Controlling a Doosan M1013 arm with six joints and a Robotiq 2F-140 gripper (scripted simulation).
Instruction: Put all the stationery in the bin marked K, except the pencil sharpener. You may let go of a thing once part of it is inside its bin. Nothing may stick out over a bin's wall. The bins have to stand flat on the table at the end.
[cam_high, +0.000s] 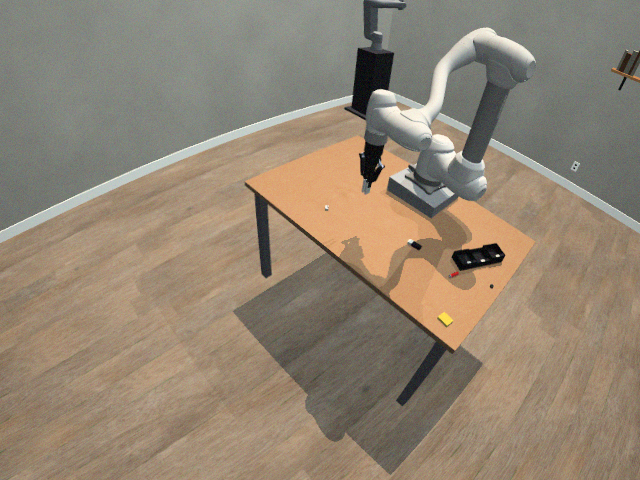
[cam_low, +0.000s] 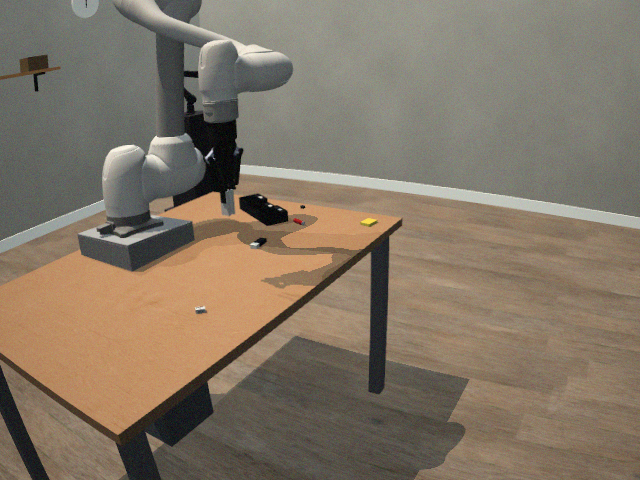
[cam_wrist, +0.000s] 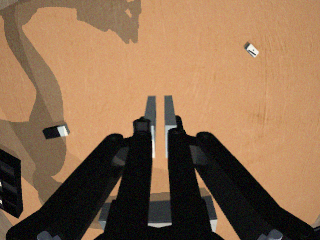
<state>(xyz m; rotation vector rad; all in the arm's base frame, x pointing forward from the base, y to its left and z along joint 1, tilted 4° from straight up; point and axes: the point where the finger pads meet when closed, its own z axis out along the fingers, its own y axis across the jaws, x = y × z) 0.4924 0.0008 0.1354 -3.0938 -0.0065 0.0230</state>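
Observation:
My gripper (cam_high: 366, 188) hangs above the table near the arm's base, shut with nothing between the fingers; it also shows in the exterior view (cam_low: 227, 207) and the wrist view (cam_wrist: 159, 116). A black row of three bins (cam_high: 478, 256) stands at the table's far end; their letters are too small to read. A black-and-white item (cam_high: 414, 244) lies between me and the bins, also in the wrist view (cam_wrist: 56, 131). A small red item (cam_high: 453, 274) lies just beside the bins. A yellow block (cam_high: 445, 318) lies near the table corner. A small silvery item (cam_high: 326, 207) lies alone, also in the wrist view (cam_wrist: 251, 50).
A tiny black round thing (cam_high: 491, 285) lies past the bins near the table edge. The arm's grey base block (cam_high: 421, 193) sits at the table's back edge. The bins show at the wrist view's left edge (cam_wrist: 10, 180).

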